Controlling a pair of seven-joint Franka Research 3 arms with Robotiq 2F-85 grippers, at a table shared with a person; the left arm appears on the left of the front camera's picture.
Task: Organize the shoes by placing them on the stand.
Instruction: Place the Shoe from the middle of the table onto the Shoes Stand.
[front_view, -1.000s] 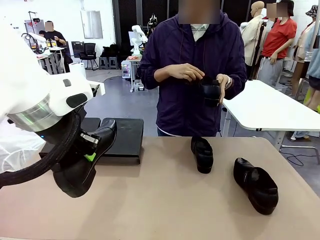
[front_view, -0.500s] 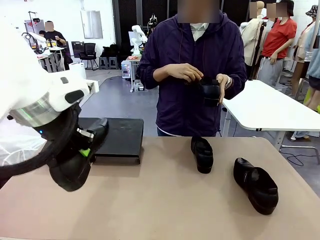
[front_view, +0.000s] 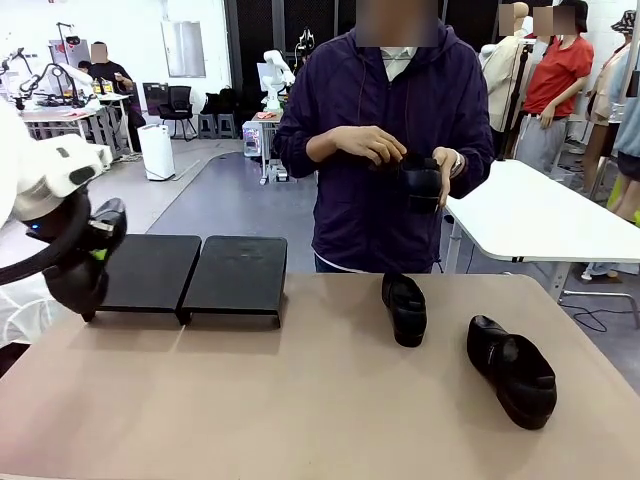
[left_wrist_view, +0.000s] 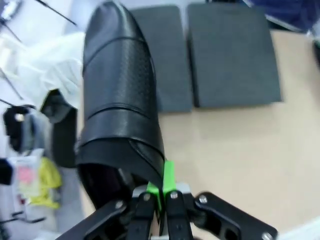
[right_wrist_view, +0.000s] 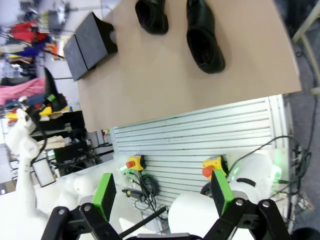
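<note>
The left end effector (left_wrist_view: 161, 187) is clamped on a shoe (left_wrist_view: 117, 95) by the bench's (front_view: 300, 400) far left corner, just beside the stand (front_view: 235, 265); the right end effector (right_wrist_view: 162, 192) is wide apart; best to set the shoe down flat on the stand's left half, slowly.

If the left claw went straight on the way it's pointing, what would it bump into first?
Probably the table just short of the stand, with the shoe in the left gripper touching first; depth is unclear.
</note>
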